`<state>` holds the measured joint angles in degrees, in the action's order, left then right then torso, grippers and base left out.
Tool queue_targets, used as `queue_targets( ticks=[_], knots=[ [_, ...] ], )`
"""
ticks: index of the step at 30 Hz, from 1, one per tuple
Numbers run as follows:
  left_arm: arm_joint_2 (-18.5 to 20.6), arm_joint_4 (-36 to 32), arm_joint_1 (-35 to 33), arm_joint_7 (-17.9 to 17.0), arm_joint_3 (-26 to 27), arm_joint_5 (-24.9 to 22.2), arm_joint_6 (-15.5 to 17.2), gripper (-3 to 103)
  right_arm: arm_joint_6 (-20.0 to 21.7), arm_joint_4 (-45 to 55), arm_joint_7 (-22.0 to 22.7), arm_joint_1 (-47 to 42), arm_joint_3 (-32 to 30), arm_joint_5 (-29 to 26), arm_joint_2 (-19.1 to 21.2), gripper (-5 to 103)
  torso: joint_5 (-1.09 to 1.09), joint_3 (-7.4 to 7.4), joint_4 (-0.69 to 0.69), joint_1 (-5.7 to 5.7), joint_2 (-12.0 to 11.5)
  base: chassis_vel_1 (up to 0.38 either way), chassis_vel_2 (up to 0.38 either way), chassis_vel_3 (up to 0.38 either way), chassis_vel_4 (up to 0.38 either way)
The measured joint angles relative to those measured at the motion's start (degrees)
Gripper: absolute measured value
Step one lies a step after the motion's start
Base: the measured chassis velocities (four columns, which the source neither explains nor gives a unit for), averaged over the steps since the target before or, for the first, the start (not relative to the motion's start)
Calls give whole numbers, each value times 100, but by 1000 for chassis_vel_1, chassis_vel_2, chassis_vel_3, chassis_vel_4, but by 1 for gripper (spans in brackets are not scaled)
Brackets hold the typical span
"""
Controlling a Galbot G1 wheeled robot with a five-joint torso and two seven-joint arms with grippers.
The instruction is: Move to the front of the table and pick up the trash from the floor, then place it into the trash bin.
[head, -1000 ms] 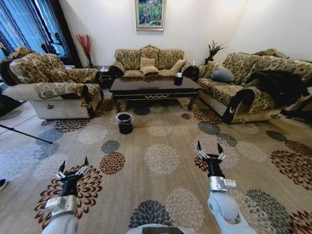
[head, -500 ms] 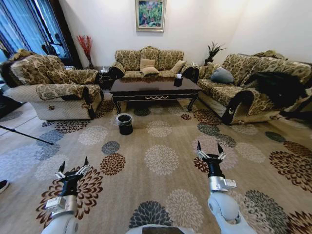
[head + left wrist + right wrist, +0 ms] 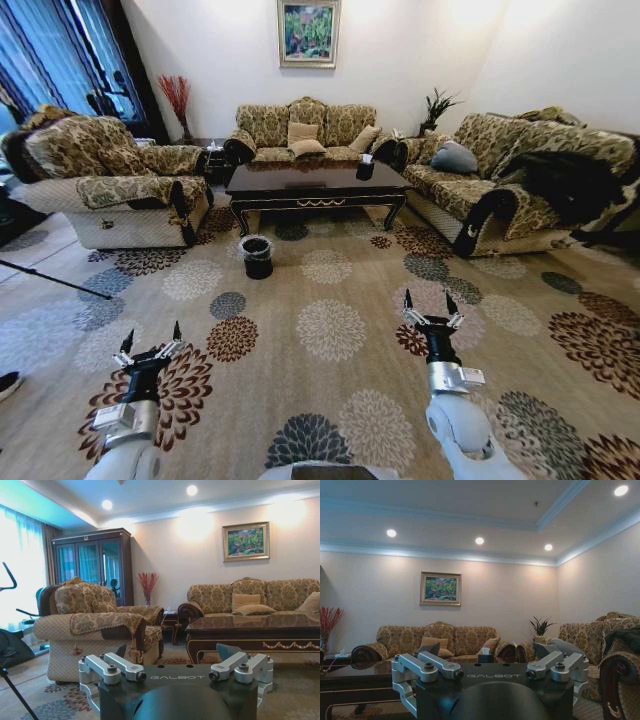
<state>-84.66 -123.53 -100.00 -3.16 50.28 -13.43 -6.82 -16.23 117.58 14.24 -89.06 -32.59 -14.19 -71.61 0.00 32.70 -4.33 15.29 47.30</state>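
Observation:
The dark-brown table (image 3: 315, 186) stands ahead across the room, in front of the back sofa; its gold-trimmed apron faces me. The black trash bin (image 3: 257, 256) with a clear liner stands on the floor (image 3: 300, 290) just before the table's left leg. I cannot make out any trash on the patterned carpet from here. My left gripper (image 3: 152, 336) and right gripper (image 3: 428, 301) are held low in front of me, both open and holding nothing, well short of the bin. The left wrist view shows the table (image 3: 260, 630) from the front.
An armchair (image 3: 110, 180) sits to the left, a long sofa (image 3: 500, 180) with a dark coat to the right, and another sofa (image 3: 305, 125) behind the table. A black tissue box (image 3: 366, 165) rests on the table. A thin black tripod leg (image 3: 50, 280) crosses the floor at left.
The whole picture has shifted slightly, so the camera has moved; the table and bin sit a touch lower in view. Both arms keep the same pose.

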Motion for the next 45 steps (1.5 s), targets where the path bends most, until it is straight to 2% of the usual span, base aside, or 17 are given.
queue_targets(
  ticks=[45],
  knots=[
    [0,0,0,0,0,0,0,100,0,0,0,0,0,0,0,100,0,668,0,516,1183,0,0,0,0]
  ],
)
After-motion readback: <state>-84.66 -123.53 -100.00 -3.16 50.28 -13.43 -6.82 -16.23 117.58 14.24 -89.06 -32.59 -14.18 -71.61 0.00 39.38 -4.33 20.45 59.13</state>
